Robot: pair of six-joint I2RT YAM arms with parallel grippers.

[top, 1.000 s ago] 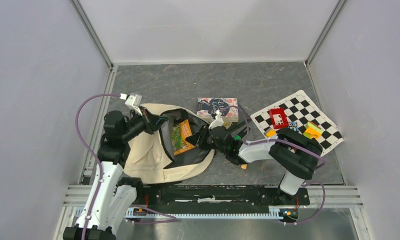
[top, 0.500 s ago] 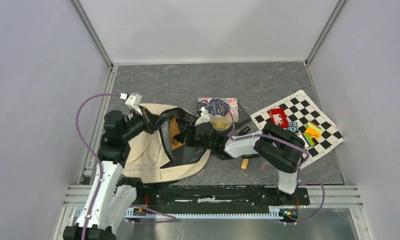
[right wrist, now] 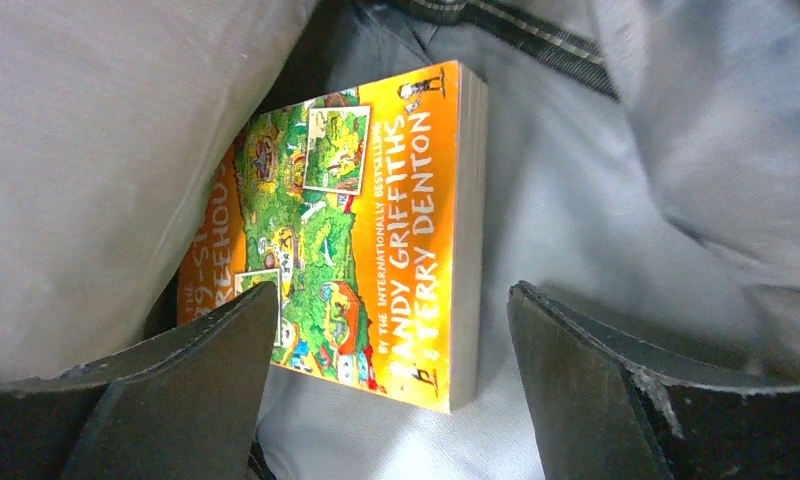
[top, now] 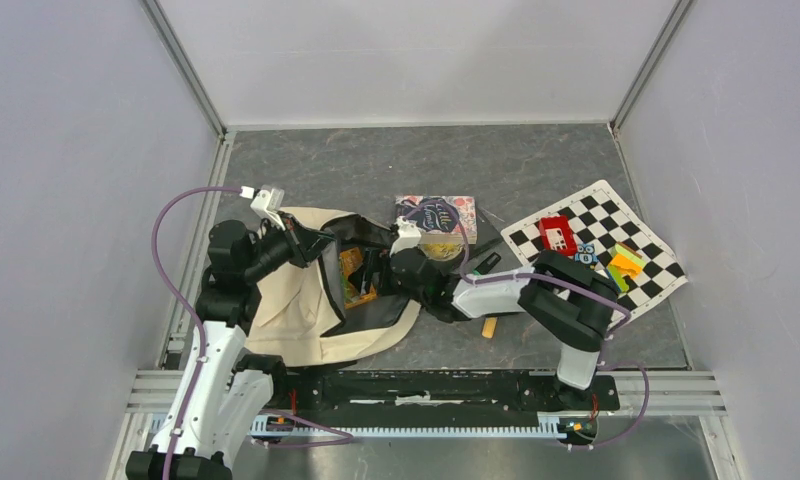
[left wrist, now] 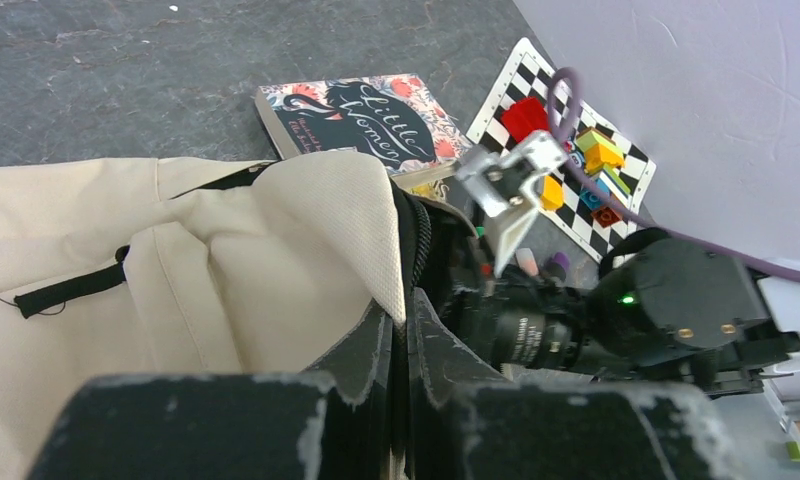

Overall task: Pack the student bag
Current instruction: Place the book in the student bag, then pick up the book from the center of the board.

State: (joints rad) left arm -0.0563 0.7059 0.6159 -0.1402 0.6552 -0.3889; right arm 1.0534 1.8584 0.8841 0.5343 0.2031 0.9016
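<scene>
The cream student bag (top: 291,305) lies on its side at the left, its dark mouth facing right. My left gripper (top: 313,246) is shut on the bag's upper rim, with cream fabric (left wrist: 276,240) pinched between its fingers (left wrist: 371,350). My right gripper (top: 374,276) reaches into the mouth and stands open (right wrist: 393,292). An orange paperback (right wrist: 361,215) lies loose on the grey lining (right wrist: 596,220) between the spread fingers, touching neither. From above only a bit of the orange book (top: 353,268) shows.
A dark "Little Women" book (top: 435,214) lies just behind the right arm, also in the left wrist view (left wrist: 361,110). A checkered mat (top: 616,215) with coloured bricks, one red (top: 556,236), sits at the right. A small wooden piece (top: 489,327) lies near the right arm.
My right gripper pushed deeper into the bag with the orange book, then opened and let it go on the lining. The left gripper kept its hold on the rim.
</scene>
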